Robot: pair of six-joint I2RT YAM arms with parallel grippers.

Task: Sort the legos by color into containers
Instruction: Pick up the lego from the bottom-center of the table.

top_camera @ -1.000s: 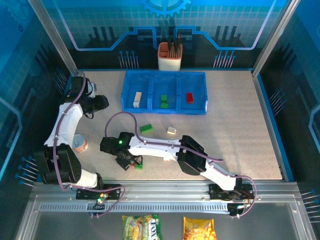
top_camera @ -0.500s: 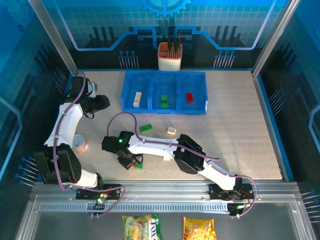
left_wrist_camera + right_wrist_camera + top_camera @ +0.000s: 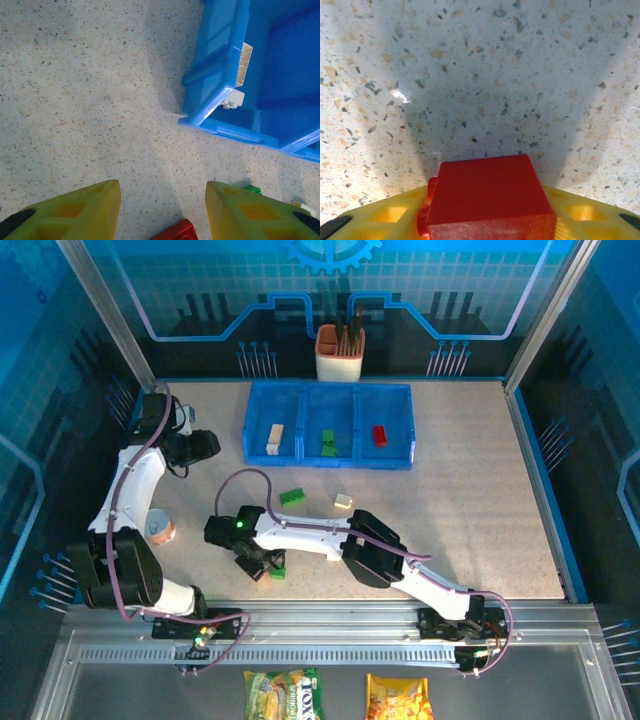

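Observation:
The blue three-compartment tray (image 3: 330,463) holds a cream lego (image 3: 274,437) on the left, a green one (image 3: 327,442) in the middle and a red one (image 3: 379,435) on the right. A loose green lego (image 3: 292,496) and a cream lego (image 3: 343,501) lie in front of it. My right gripper (image 3: 258,565) is low over the table, shut on a red lego (image 3: 487,192), with another green lego (image 3: 277,571) right beside it. My left gripper (image 3: 195,445) hovers open left of the tray (image 3: 215,95). A red lego (image 3: 176,231) shows at the bottom edge of the left wrist view.
An orange-and-white holder cup (image 3: 339,355) stands behind the tray. A small round roll (image 3: 160,529) lies by the left arm. Two snack packets (image 3: 284,692) (image 3: 398,696) lie below the near rail. The right arm stretches across the table's near middle.
My right gripper's fingers have closed in on the red lego and the arm has shifted slightly. The left arm has stayed still.

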